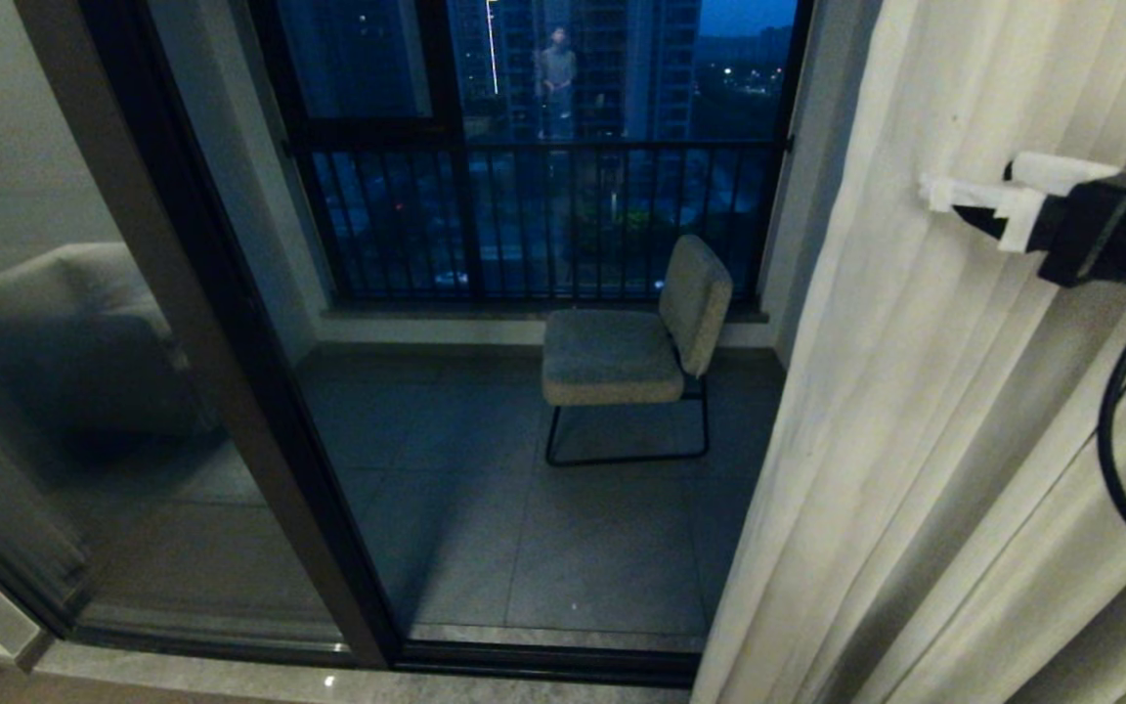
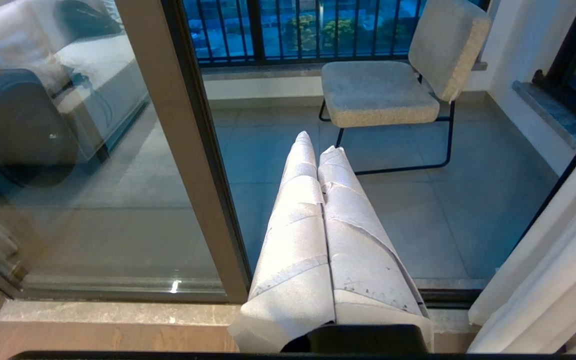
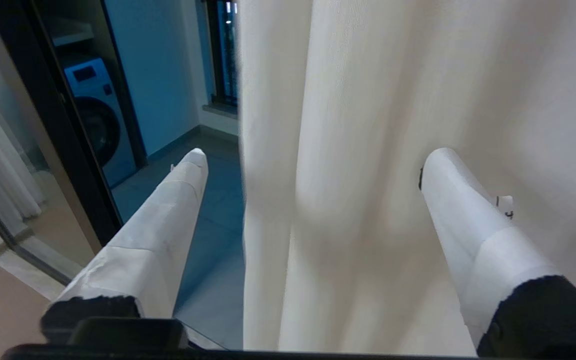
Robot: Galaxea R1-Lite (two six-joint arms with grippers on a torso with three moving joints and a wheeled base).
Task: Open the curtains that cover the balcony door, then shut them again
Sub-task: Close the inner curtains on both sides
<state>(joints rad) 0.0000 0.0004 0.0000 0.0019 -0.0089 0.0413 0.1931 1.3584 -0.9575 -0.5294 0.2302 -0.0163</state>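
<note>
R claw [image 3: 313, 165] spread wide astride pleated cream woven curtains [image 1: 915, 411]; L claw [image 2: 318, 150] pressed together.

This is a flat high in a residential tower, seen at dusk. A sliding balcony door [image 1: 231, 391] with a dark frame opens onto a tiled balcony holding an upholstered chair [image 1: 631, 342], fenced by a black railing [image 1: 524, 225]; lit towers stand beyond. Cream curtains [image 1: 915, 440] hang floor-length, and a washing machine [image 3: 95, 115] sits on the balcony.
</note>
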